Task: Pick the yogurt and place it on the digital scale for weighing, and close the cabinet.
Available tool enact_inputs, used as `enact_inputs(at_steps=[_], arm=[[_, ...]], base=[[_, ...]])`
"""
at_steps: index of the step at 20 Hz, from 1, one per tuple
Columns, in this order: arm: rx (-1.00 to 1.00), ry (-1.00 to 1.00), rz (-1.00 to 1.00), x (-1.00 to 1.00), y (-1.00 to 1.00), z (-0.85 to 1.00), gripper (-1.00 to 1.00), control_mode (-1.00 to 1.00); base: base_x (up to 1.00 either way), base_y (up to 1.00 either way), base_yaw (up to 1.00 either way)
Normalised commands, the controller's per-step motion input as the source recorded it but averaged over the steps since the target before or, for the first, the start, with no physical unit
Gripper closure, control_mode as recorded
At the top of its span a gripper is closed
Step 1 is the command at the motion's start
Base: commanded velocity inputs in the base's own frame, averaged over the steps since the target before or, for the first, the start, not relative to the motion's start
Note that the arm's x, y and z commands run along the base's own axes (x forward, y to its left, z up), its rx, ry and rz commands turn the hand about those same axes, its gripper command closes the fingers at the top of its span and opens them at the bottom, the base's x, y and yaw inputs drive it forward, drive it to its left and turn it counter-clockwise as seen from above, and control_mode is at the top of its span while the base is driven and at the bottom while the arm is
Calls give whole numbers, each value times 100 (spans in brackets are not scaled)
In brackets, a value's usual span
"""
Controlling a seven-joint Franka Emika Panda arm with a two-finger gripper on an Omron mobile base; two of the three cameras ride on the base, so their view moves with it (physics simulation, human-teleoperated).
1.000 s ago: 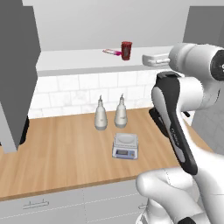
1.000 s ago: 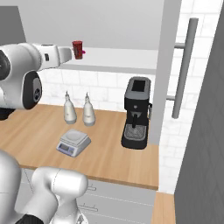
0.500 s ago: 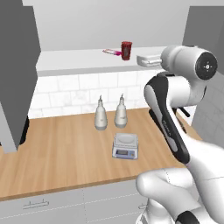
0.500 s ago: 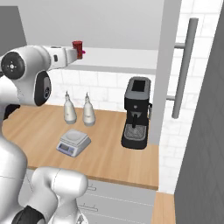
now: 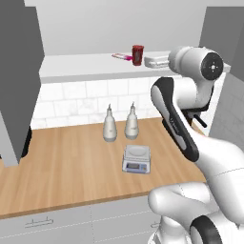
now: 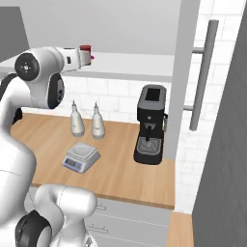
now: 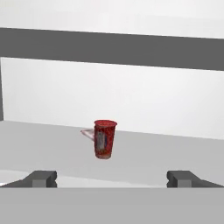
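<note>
- Kitchen corner: wooden counter (image 5: 71,167), tiled wall, grey cabinet (image 5: 19,71) open, white shelf (image 5: 86,66) inside.
- yogurt (image 7: 104,138) upright on shelf, straight ahead of gripper (image 7: 112,178), centred between the fingers, not touching.
- Fingers spread wide, nothing held.
- Pink packet (image 5: 122,56) just behind the cup.
- digital scale (image 5: 137,158) on the counter well below, in front of two white bottles (image 5: 121,124).

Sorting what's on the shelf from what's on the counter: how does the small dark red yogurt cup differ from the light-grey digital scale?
The small dark red yogurt cup is an upright cylinder, taller than wide; the light-grey square digital scale is low and flat with a round plate. The cup stands on the white cabinet shelf; the scale sits lower, on the wooden counter. Both are small, and nothing grips either.
</note>
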Motion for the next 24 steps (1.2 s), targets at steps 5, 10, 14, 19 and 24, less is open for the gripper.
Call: enact_inputs(at_steps=[5,10,14,19,24], arm=[[0,0,0,32,0,-14,-100,-100],[0,0,0,29,0,-12,-100,-100],[0,0,0,34,0,-11,-100,-100],[0,0,0,40,0,-6,-100,-100],[0,0,0,31,8,0,-100,-100]], base=[[0,0,0],[0,0,0],[0,0,0],[0,0,0],[0,0,0]])
